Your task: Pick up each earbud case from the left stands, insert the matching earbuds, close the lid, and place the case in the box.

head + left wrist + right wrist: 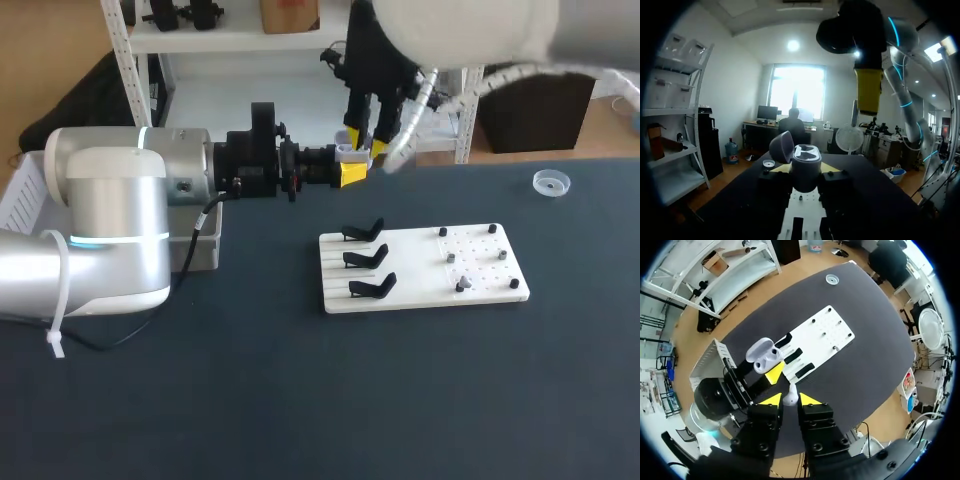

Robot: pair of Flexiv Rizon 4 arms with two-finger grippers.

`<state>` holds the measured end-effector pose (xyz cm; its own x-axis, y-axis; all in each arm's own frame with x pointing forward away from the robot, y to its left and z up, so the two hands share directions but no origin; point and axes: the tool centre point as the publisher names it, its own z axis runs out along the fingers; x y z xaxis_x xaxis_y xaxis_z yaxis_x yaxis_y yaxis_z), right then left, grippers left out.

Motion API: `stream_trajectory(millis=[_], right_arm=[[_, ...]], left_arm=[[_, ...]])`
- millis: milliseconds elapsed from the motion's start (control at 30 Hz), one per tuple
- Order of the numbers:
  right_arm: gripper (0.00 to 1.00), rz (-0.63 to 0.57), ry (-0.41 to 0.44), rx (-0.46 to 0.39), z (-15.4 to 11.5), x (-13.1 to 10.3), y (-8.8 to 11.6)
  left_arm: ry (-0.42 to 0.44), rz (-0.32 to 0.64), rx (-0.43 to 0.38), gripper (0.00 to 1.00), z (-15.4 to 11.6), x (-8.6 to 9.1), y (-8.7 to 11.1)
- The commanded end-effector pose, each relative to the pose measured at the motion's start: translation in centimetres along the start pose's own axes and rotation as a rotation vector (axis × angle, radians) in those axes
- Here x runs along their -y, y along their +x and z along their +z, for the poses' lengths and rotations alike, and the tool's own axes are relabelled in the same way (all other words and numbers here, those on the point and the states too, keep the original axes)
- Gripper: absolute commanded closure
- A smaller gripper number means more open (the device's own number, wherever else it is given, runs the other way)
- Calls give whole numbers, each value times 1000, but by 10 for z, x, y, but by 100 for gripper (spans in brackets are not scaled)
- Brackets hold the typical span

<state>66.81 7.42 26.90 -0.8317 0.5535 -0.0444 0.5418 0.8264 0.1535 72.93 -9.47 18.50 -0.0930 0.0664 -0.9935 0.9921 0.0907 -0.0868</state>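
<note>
The left gripper [350,172] is closed on the earbud case [805,169], one yellow finger on each side of its body. It holds the case in the air over the far part of the worktop [300,400], a little beyond the far edge of the white board [420,270]. The lid [781,146] of the case stands open, and the two hollows inside face upward.

The right gripper [366,146] hangs just above the case with its fingers pointing down. It is closed on one white earbud [790,399], which sits between the two yellow tips – close over the open case, but not touching it.

The white board lies to the right of the middle of the worktop. Three black stands [365,258] are in a row along its left edge, all without a case, and small pegs [462,285] are on its right half. A small clear round dish [551,182] lies near the far edge, toward the right corner.
</note>
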Motion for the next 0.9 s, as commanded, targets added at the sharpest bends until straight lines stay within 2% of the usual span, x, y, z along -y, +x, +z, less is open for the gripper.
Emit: stream_trajectory(millis=[33, 200, 300, 467, 900], right_arm=[[100, -3, 66, -24, 0, -21, -14], [100, -50, 48, 7, 1, -30, -22], [100, -76, 77, 36, 5, -31, -25], [100, -69, 106, 20, 7, -30, -25], [100, -50, 114, 14, 19, -24, -29]], left_arm=[[-6, 1, 2, 100, 0, 2, 1], [-6, 1, 2, 100, 0, 2, 1], [-6, 1, 2, 100, 0, 2, 1], [-6, 1, 2, 100, 0, 2, 1], [-6, 1, 2, 100, 0, 2, 1]])
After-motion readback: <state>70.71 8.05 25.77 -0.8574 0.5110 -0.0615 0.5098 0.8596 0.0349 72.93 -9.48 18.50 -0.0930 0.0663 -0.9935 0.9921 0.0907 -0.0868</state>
